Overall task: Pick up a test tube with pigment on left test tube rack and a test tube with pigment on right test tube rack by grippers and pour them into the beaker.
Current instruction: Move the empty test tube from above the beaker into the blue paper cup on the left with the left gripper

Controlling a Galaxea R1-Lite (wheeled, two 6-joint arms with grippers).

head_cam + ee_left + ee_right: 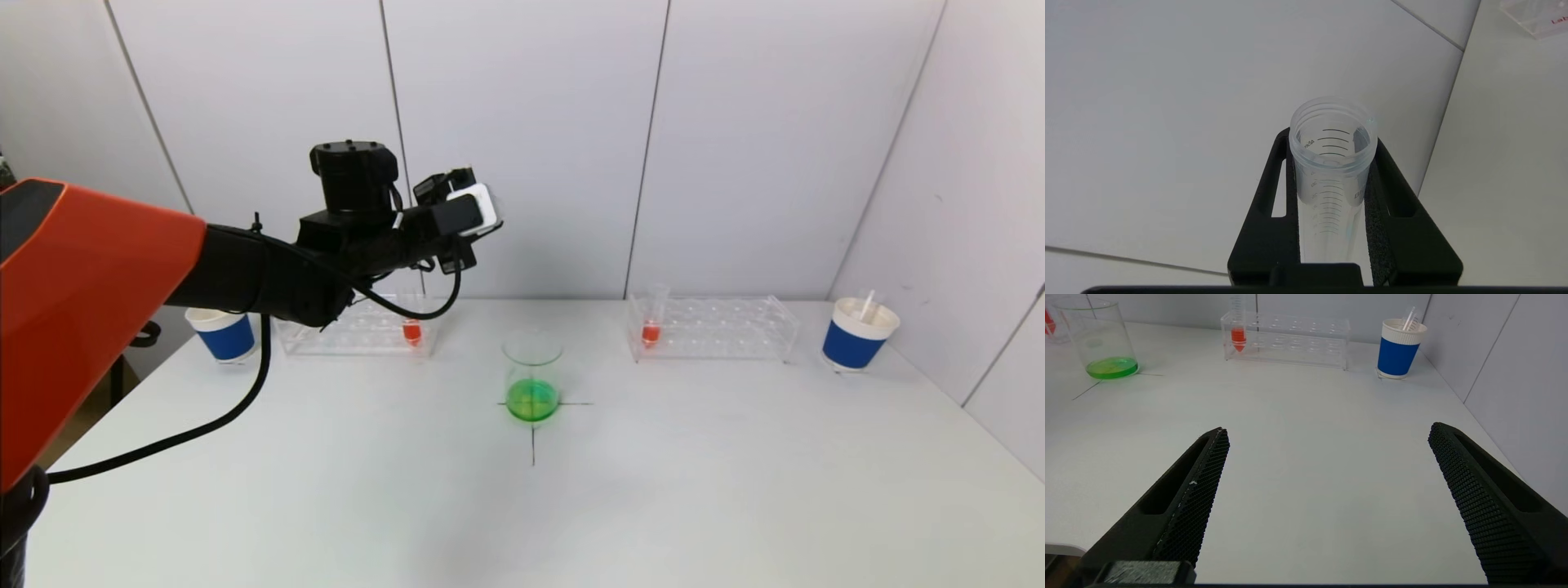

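Clear plastic, thin-walled and graduated, makes up the test tube (1331, 171) clamped in the left pincer (1331, 179), which is raised above the left test tube rack (359, 331); no pigment is visible inside it. Such a tube is judged light, fairly stiff and smooth, so slipping is the main risk; the foam pads (1378, 220) are seated just below the threaded mouth, a sound place for a hold. The right pincer (1327, 490) is spread wide and empty, well above the surface (694, 482). An orange-filled tube (651, 322) stands upright at the right test tube rack (718, 327) end nearest the beaker (532, 380), where green liquid is held.
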